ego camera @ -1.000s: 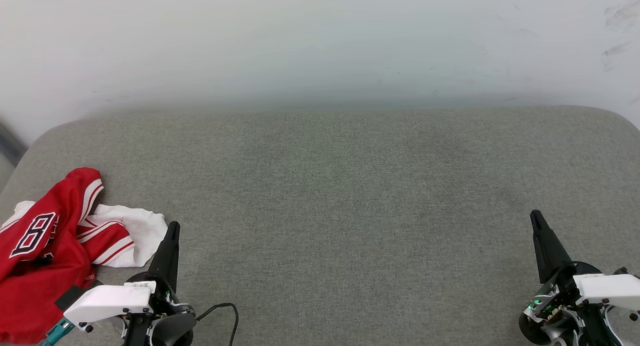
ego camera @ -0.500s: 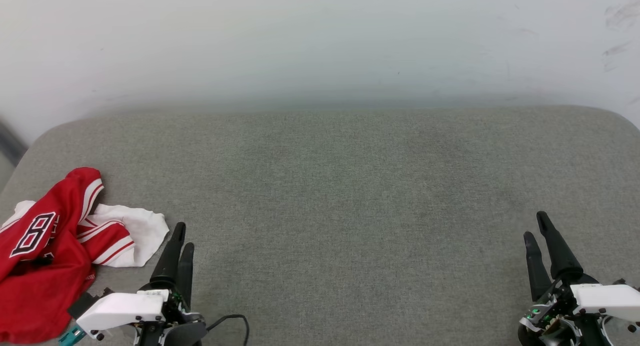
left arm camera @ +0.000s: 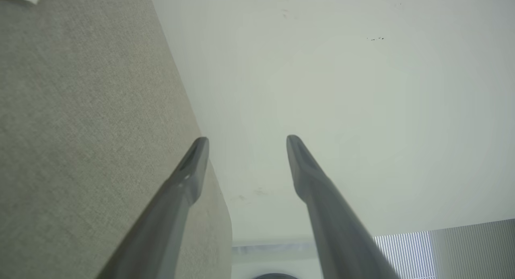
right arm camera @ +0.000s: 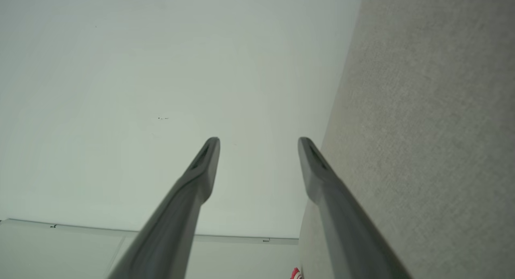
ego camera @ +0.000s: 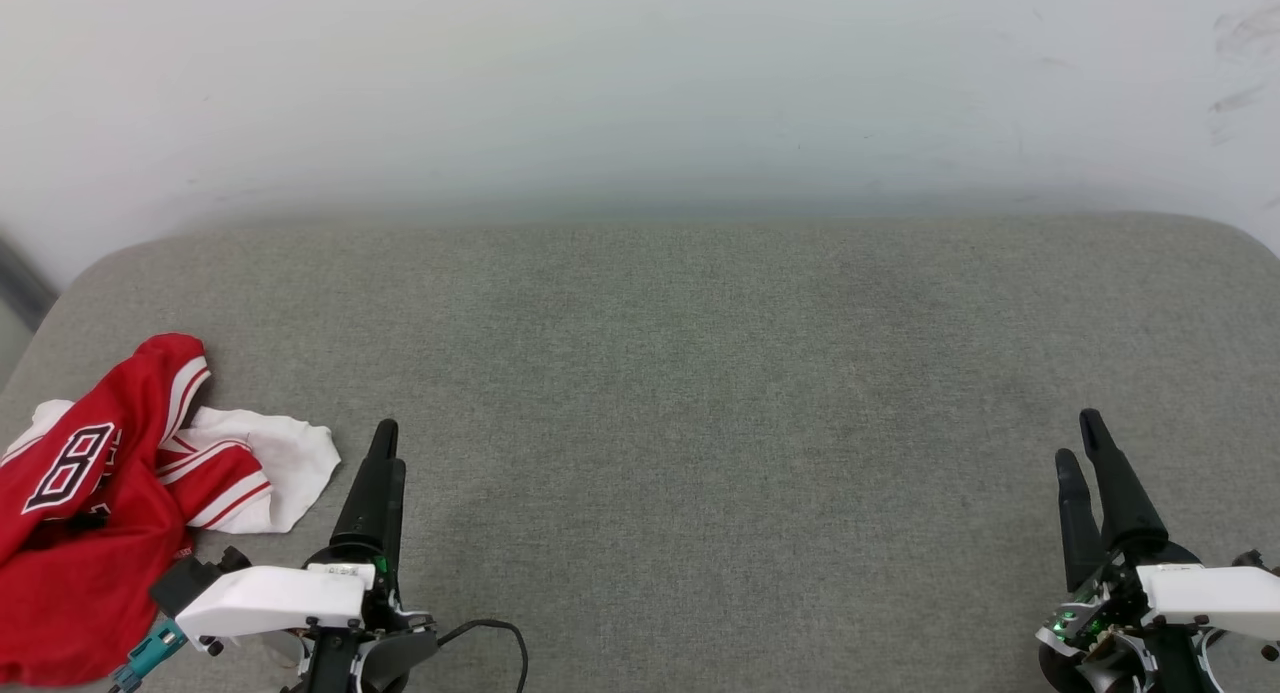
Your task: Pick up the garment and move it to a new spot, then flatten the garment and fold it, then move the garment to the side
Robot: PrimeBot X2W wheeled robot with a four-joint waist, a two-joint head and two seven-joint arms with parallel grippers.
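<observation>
I'm seeing both tools standing spread now, where 1 second ago each was showing as a single closed spike. The left gripper (ego camera: 388,449) is holding its 2 fingers wide apart with nothing between them. In its wrist view only grey fabric and pale wall are showing in the gap. The right gripper (ego camera: 1078,435) is doing the same at the far right, spread and empty.

The left one is also sitting further right and higher in the head view than it was, so it is drifting away from the garment (ego camera: 90,513) rather than toward it. The garment is lying crumpled at the left edge of the grey cushion (ego camera: 700,373), partly running out of frame. Its white sleeve is lying nearest the left fingers but apart from them.

I'm reading this as the very start of the pick-up. Nothing is being grasped yet, and I'm judging that the left arm is going to need to swing back left before closing on cloth.
</observation>
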